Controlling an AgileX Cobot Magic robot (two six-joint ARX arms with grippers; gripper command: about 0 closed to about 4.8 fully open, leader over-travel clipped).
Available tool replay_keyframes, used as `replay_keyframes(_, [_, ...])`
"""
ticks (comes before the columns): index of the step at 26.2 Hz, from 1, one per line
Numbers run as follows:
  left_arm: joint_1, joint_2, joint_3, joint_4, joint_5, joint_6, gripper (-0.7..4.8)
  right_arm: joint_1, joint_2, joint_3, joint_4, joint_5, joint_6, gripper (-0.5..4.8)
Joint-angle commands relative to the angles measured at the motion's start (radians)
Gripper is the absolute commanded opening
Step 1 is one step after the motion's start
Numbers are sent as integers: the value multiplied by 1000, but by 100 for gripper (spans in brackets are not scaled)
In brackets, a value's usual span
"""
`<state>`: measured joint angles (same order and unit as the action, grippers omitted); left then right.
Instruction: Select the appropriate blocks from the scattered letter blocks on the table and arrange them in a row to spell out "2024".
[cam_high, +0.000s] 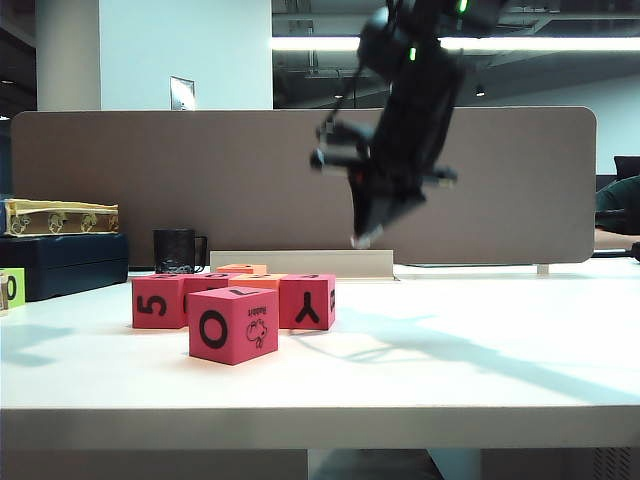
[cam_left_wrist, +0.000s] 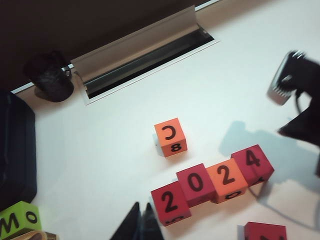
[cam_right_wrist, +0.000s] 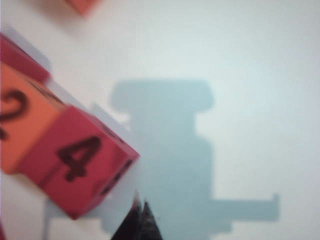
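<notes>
- Four blocks sit in a touching row on the table (cam_left_wrist: 100, 150), reading 2 (cam_left_wrist: 170, 203), 0 (cam_left_wrist: 195, 183), 2 (cam_left_wrist: 227, 179), 4 (cam_left_wrist: 252, 163) in the left wrist view. The row runs from about 7 o'clock up toward 2 o'clock in that picture.
- I'd call the spelling done, though the row looks slightly staggered.
- A spare orange block (cam_left_wrist: 170, 137) stands apart, at roughly 11 o'clock from the row.
- Left gripper (cam_left_wrist: 141, 223) hovers high above the table, tips pressed together, nothing between them.
- Right gripper (cam_right_wrist: 140, 220) hangs just beside the 4 block (cam_right_wrist: 75, 162), tips together too, holding nothing.
- From the exterior view, one dark arm (cam_high: 400, 130) is up above the table, well clear of the blocks; only other faces show there, a 5 (cam_high: 158, 303), an O (cam_high: 232, 325), a Y (cam_high: 307, 300).
- Handling guess: these look like foam cubes, so light, soft, a bit grippy.
- Best hold, I'd say: two opposite flat side faces, squarely mid-height, with a gentle squeeze.
- Risk: a nudge on one cube would likely shove its touching neighbours.
</notes>
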<state>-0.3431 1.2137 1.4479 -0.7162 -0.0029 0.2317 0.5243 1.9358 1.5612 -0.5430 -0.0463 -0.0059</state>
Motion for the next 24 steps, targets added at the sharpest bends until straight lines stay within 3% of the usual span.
replay_keyframes(1, [29, 3, 3, 13, 3, -4, -6, 2, -63, 2, -7, -1, -3, -2])
replay_keyframes(5, [34, 16, -34, 24, 2, -17, -6, 18, -157, 2, -53, -25, -2, -2])
replay_keyframes(9, [34, 15, -146, 101, 8, -88, -6, 63, -231, 2, -108, -24, -3, -2])
replay_keyframes(17, [34, 6, -269, 133, 43, -90, -6, 119, -278, 1, -183, -22, -2, -2])
replay_keyframes(24, [34, -4, -278, 144, 58, -90, -6, 118, -278, 1, -187, -16, 2, -2])
